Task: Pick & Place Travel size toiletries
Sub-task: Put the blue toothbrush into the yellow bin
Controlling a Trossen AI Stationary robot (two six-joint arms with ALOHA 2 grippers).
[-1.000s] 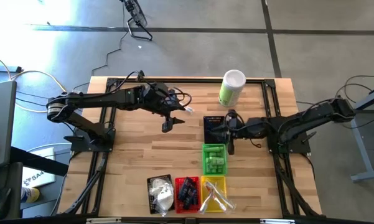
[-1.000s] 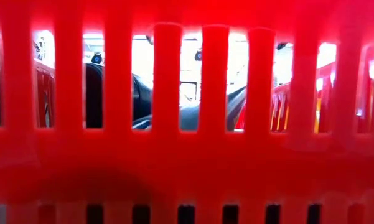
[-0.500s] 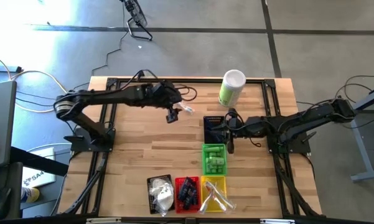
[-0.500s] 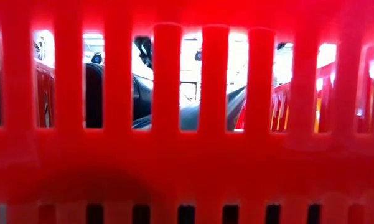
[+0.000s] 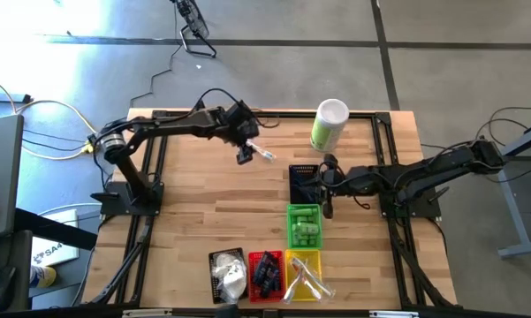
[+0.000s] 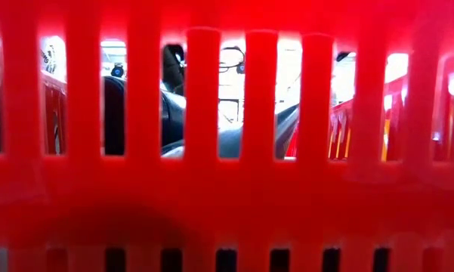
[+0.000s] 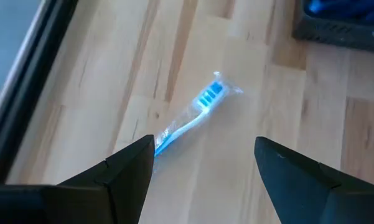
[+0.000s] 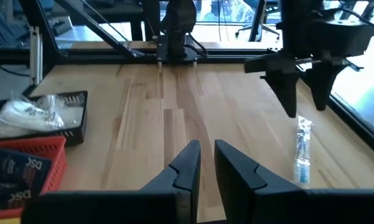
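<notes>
A red basket (image 6: pixel 227 189) fills the low view, hiding nearly everything. Above the wooden surface (image 5: pixel 194 212), the right hand (image 8: pixel 202 163) hangs nearly together, empty. Farther, the left hand (image 5: pixel 245 156), fingers apart, hovers beside the wrapped toothbrush (image 7: pixel 196 115); grey floor beyond.

Pale wood table (image 5: pixel 185 212), matt; toothbrush (image 7: pixel 196 117) wrap clear, glossy plastic.

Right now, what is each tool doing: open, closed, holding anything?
Left tool: open, empty, above the wrapped toothbrush.
Right tool: nearly closed, holding nothing.
</notes>
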